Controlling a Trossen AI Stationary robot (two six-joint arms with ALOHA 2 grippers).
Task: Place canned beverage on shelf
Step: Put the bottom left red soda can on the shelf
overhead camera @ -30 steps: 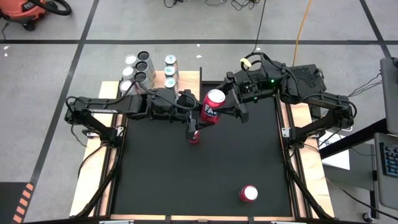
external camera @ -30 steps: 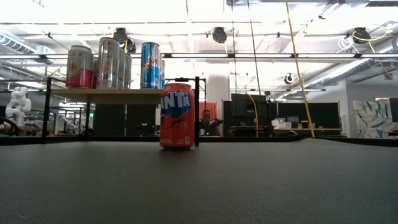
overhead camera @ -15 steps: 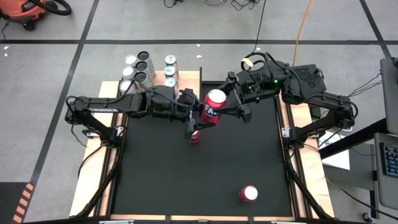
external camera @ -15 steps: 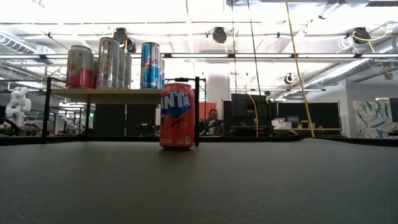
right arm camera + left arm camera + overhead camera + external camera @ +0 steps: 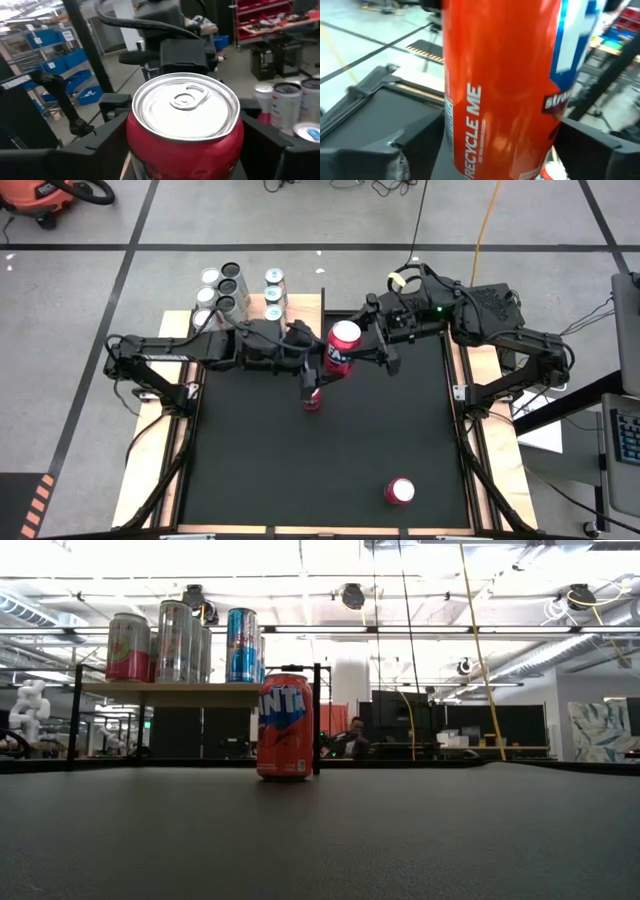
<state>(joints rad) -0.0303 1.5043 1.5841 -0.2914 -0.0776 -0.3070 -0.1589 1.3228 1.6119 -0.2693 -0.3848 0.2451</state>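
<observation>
The shelf (image 5: 300,308) at the tabletop's (image 5: 330,460) eleven o'clock corner already carries a cluster of cans (image 5: 235,288), and the left hand (image 5: 305,358) reaches in from nine o'clock, seemingly to receive; whether it grips I cannot tell. Aloft near twelve o'clock, the red can (image 5: 344,340), printed "RECYCLE ME", sits clamped in the right hand (image 5: 372,352) at its three o'clock side. An orange can (image 5: 285,727) reading "NTA" stands below.

Held can (image 5: 343,345) between both grippers, right of shelf (image 5: 300,308) (cans (image 5: 222,290) on it).
</observation>
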